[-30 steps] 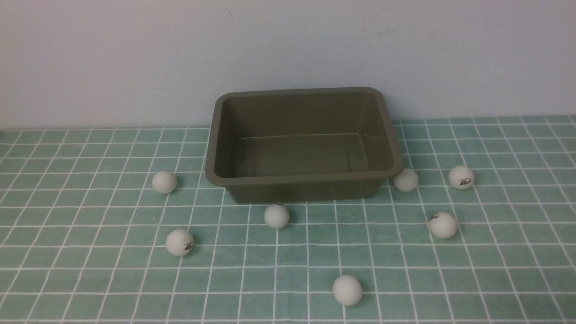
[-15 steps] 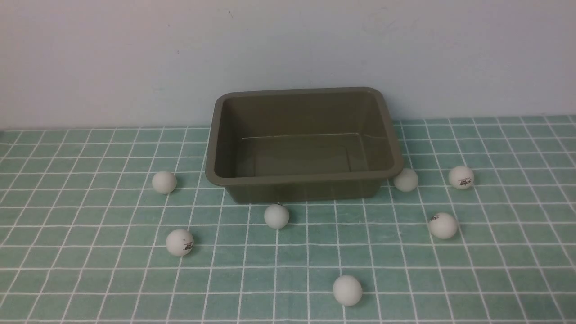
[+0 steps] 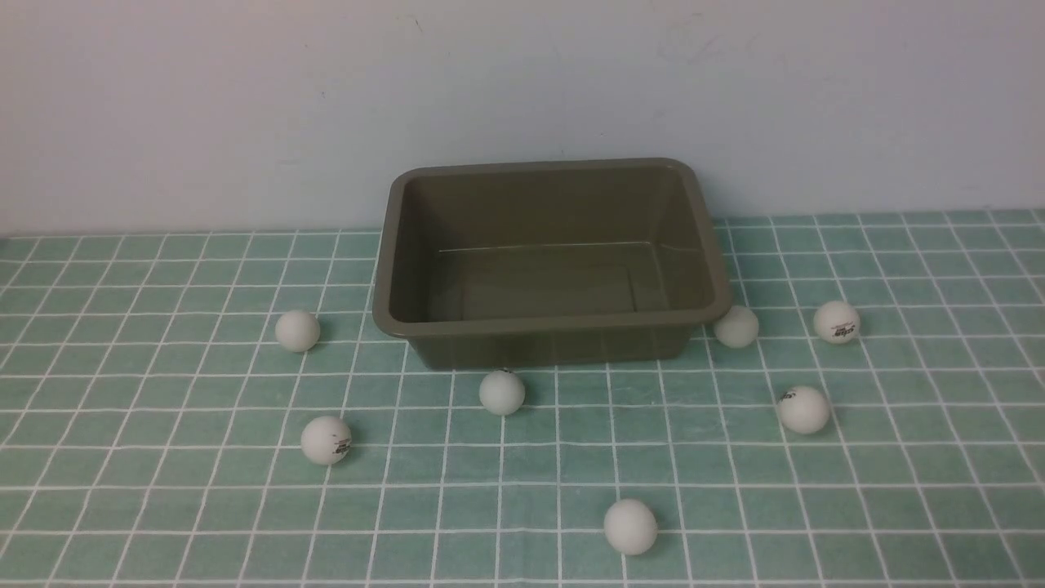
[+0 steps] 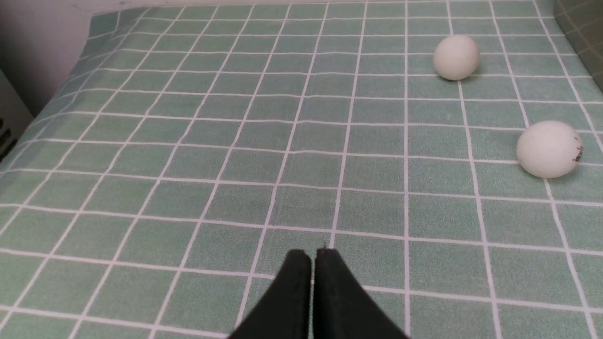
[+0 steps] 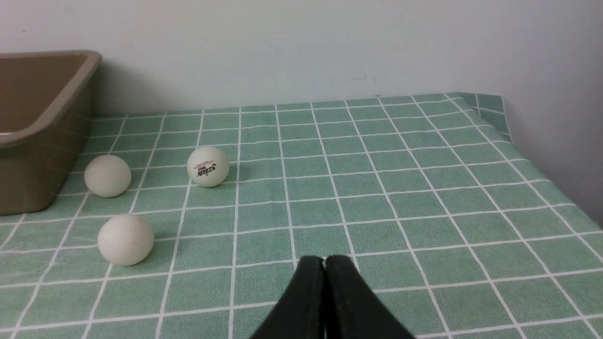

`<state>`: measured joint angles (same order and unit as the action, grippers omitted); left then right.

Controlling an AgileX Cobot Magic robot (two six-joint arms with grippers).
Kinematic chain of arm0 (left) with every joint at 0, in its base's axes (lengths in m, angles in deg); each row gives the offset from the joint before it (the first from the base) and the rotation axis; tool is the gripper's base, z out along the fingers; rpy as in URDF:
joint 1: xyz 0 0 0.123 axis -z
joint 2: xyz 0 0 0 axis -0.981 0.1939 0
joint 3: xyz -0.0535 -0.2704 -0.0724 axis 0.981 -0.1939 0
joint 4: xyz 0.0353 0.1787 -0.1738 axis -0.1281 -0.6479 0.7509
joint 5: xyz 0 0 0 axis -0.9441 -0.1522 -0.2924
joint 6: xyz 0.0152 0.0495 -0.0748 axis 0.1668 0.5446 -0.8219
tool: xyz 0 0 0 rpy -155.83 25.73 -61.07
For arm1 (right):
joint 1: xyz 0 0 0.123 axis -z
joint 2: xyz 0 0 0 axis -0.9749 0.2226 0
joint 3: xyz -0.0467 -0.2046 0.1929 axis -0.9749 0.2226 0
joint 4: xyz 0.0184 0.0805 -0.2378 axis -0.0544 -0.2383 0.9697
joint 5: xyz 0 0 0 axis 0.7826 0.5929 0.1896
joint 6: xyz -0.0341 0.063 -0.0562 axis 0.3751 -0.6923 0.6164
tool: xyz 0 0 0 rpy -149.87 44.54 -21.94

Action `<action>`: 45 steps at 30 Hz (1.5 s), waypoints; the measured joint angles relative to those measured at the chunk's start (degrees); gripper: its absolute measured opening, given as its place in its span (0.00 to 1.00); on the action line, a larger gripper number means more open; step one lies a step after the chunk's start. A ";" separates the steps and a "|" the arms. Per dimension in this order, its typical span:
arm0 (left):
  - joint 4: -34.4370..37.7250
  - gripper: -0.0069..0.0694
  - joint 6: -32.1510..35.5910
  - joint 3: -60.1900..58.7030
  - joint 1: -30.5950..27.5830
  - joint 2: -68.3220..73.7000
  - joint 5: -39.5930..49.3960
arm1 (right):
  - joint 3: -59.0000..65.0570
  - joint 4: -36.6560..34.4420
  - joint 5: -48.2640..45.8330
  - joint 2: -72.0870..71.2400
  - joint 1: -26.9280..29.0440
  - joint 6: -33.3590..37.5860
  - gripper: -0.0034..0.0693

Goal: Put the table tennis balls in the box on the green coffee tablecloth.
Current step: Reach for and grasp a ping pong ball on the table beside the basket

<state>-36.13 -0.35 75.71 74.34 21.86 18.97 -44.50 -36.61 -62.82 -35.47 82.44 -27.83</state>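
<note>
Front view: an empty olive-brown box (image 3: 555, 347) stands on a green checked cloth (image 3: 163, 506) by a pale wall (image 3: 245, 106). Seven white balls lie on the cloth, all outside the box. To its left is a ball (image 3: 297, 330) and, nearer the camera, a ball (image 3: 326, 440). A ball (image 3: 501, 392) sits just before its front wall, and a ball (image 3: 629, 527) lies nearest the camera. To its right are a ball (image 3: 735, 326) beside the corner, a ball (image 3: 836, 321) with a dark logo, and a ball (image 3: 803, 409).

Left wrist view: the left hand (image 4: 313, 256) is closed tight, holding nothing, over the cloth. Two balls lie well apart from it.

Right wrist view: the right hand (image 5: 324, 261) is closed tight and empty. Three balls lie near the box's corner.
</note>
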 joint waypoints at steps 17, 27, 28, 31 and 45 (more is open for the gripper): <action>21.11 0.09 -10.77 0.00 0.00 0.00 -0.05 | 0.12 -2.20 6.36 0.00 0.00 -4.92 0.03; 45.05 0.09 -12.80 0.00 0.00 0.00 -2.30 | 0.12 -9.78 24.76 0.00 0.00 -12.11 0.03; 46.24 0.09 -12.80 0.00 0.00 0.00 -2.68 | 0.12 -9.78 25.37 0.00 0.00 -12.11 0.03; 47.64 0.09 -12.80 0.00 0.00 0.00 -3.03 | 0.12 -9.78 27.19 0.00 0.00 -12.23 0.03; 50.82 0.09 -12.80 0.00 0.00 0.00 -8.25 | 0.12 -9.78 30.02 -0.04 0.00 -13.81 0.03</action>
<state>14.68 -13.15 75.71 74.34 21.86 10.72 -44.37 -46.39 -32.80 -35.51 82.44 -41.64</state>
